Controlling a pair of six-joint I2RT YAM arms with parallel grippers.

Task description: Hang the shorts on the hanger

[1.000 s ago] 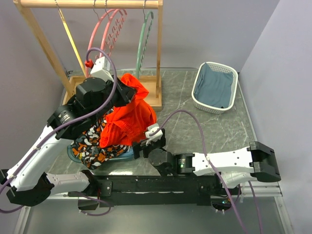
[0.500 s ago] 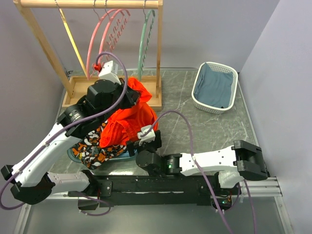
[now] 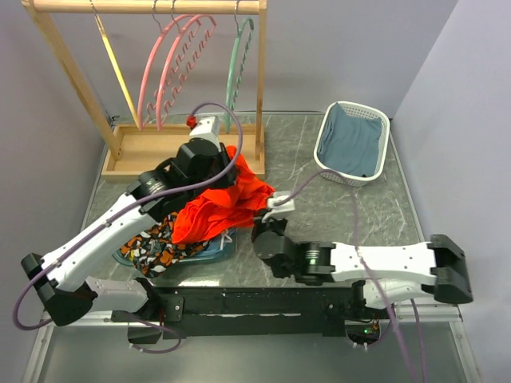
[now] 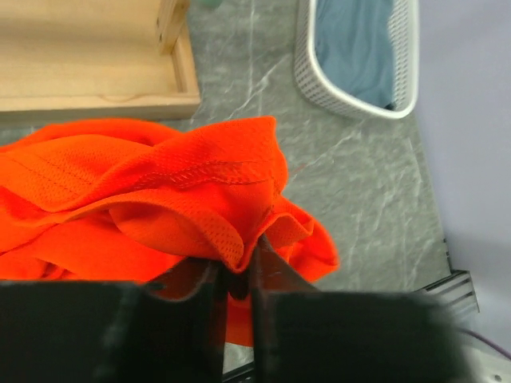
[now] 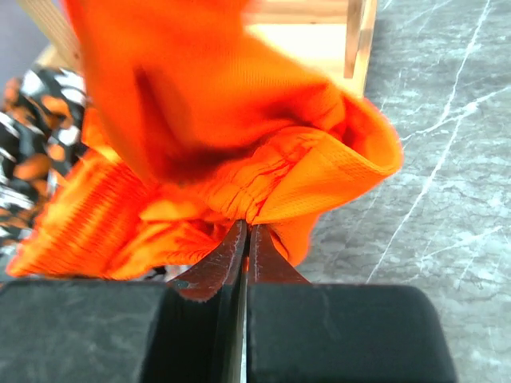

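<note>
White links and black joints make up the left arm (image 3: 96, 239) and right arm (image 3: 391, 262); each trails a thin purple cable (image 3: 214, 104) and ends in dark tapered fingers (image 5: 211, 271)

The shorts (image 3: 227, 199) are bright orange-red; the hanger (image 3: 233, 68) teal-green, beside pink hangers (image 3: 147, 80) and a yellow one (image 3: 117, 70). The garment (image 3: 152, 239) is blotched black, orange and white. The basket (image 3: 345, 178) is white, its cloth (image 3: 351, 144) slate-blue. The counter (image 3: 391, 207) is grey, white-veined.

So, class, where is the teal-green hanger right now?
In the top external view the teal-green hanger hangs from the wooden rail at back left, between the pink hangers and the rack's right post.
</note>
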